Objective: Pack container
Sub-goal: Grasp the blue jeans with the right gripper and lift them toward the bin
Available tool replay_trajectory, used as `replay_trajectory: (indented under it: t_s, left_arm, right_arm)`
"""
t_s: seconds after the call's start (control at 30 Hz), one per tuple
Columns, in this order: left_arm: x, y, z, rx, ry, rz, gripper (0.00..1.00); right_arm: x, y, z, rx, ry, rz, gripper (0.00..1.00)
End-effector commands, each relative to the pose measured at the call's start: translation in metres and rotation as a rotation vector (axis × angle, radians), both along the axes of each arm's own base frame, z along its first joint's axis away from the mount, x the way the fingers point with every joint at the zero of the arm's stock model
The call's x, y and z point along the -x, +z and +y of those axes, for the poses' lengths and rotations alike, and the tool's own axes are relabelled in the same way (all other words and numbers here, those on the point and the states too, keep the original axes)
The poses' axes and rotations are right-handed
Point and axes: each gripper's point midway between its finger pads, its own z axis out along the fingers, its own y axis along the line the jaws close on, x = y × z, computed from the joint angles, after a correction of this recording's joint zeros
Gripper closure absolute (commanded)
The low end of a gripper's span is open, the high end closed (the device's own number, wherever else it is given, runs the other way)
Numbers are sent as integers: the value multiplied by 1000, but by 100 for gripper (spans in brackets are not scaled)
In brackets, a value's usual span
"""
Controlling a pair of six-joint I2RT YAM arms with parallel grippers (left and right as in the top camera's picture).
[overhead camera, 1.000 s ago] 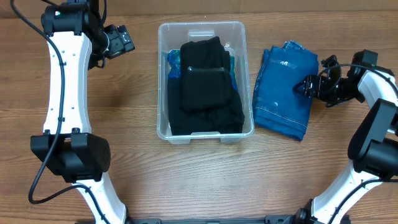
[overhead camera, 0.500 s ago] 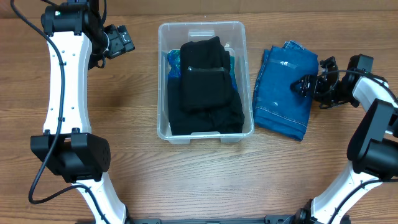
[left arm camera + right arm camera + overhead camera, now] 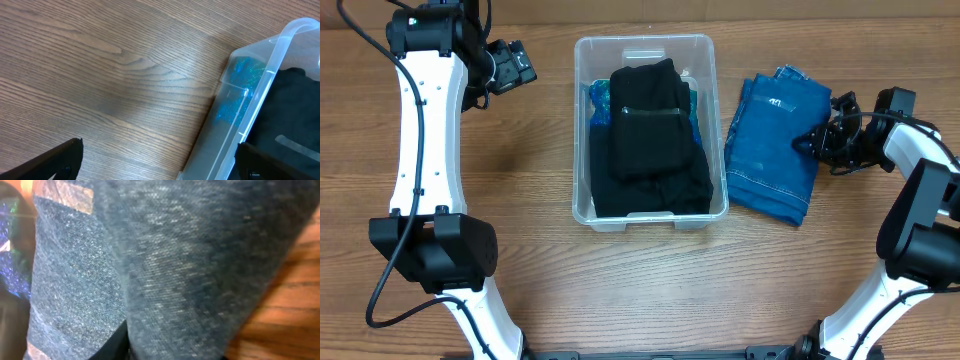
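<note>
The container [image 3: 650, 221] sits in the middle of the overhead frame, packed with folded black clothes [image 3: 650, 140] over a glittery blue item [image 3: 598, 100], and the folded jeans [image 3: 775, 150] lie on the table [image 3: 520, 200] just to its right. The step in hand looks to be picking up those jeans: the right gripper [image 3: 817, 140] is at their right-hand edge, denim filling its wrist view, and it is already closing on them, while the left gripper [image 3: 515, 65] hangs at upper left, spread wide and empty. Next I'd expect a firm pinch through the folded layers, a lift and a fold over once more, still beside the container.
</note>
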Motion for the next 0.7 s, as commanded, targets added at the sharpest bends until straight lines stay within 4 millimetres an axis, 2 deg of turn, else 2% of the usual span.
replay_trajectory:
  t_s: [0.0, 0.1, 0.2, 0.27, 0.4, 0.5, 0.67]
  left_arm:
    - [0, 5, 3, -15, -6, -15, 0]
    - [0, 5, 3, -15, -6, -15, 0]
    - [0, 5, 3, -15, -6, -15, 0]
    - [0, 5, 3, -15, -6, -14, 0]
    - [0, 5, 3, -15, -6, -14, 0]
    - [0, 5, 3, -15, -6, -14, 0]
    - [0, 5, 3, -15, -6, -14, 0]
  right_arm:
    - [17, -11, 30, -56, 52, 77, 82]
    - [12, 6, 37, -156, 56, 34, 96]
    - [-2, 41, 38, -304, 52, -49, 96]
    - [-10, 62, 26, -359, 2, -55, 96]
    - [-18, 90, 0, -359, -53, -64, 96]
    - [-22, 117, -18, -350, -84, -86, 96]
    - [-26, 157, -31, -273, -93, -134, 96]
